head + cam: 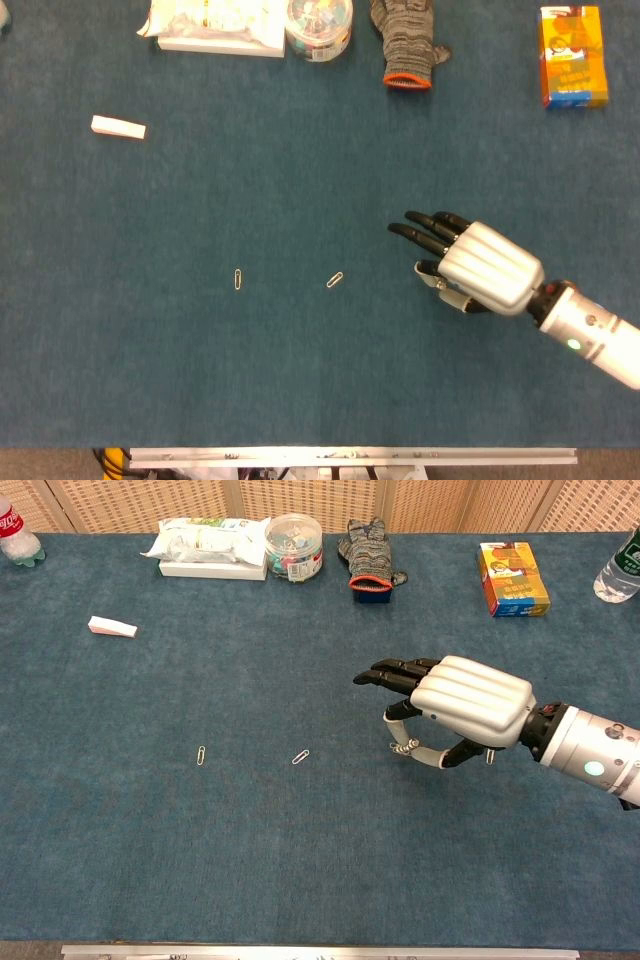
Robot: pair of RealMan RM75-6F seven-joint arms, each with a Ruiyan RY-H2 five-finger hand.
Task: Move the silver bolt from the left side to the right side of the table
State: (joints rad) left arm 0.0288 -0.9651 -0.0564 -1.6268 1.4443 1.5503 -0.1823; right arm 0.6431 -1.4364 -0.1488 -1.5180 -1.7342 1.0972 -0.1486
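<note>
My right hand (465, 700) hovers right of the table's middle, palm down, fingers stretched toward the left. Under it, a small silver bolt (403, 746) with a threaded shank is pinched between the thumb and the fingers, just above the blue cloth. In the head view the same right hand (485, 265) covers most of the bolt, and only a pale bit shows at its lower left edge. My left hand appears in neither view.
Two paperclips (202, 755) (300, 757) lie left of the hand, and another (489, 756) peeks out beneath it. A white block (112, 627) sits far left. Along the back edge are a tissue pack (205, 545), clip tub (294, 545), glove (368, 548) and orange box (512, 578).
</note>
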